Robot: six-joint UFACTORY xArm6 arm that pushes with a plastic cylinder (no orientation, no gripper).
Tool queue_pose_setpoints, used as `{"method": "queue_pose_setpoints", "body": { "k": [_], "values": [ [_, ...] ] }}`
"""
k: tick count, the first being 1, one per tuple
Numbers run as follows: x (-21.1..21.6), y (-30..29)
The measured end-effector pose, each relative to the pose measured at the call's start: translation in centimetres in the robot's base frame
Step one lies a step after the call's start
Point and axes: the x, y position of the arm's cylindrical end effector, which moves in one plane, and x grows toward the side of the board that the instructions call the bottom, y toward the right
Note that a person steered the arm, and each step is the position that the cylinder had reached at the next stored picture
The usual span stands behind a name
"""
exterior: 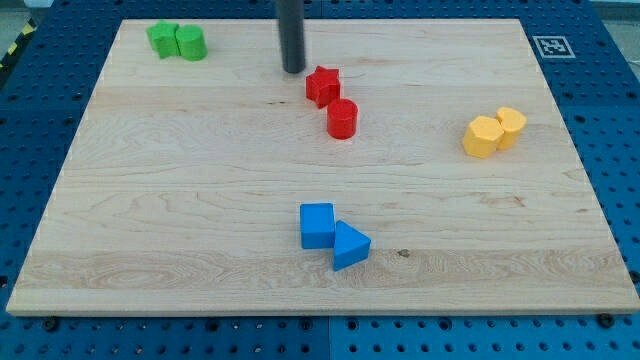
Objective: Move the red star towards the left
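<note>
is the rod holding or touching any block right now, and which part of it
Nothing is held. My tip sits just to the view's upper left of the red star, with a thin gap between them; it cannot grip, only push.

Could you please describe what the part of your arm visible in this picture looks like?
Only a straight rod shows, entering from the view's top: dark grey to black, round, smooth and plain, of even width. No cables, markings or labels are visible on it. It ends bluntly at my tip, with a flat end and no taper. The rest of the arm is out of frame.
</note>
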Motion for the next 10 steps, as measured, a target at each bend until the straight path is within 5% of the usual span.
{"method": "queue_pose_setpoints", "body": {
  "k": [2, 7, 10],
  "values": [
    [1.3, 8.9],
    [5.6, -1.0],
    [3.7, -4.1]
  ]
}}
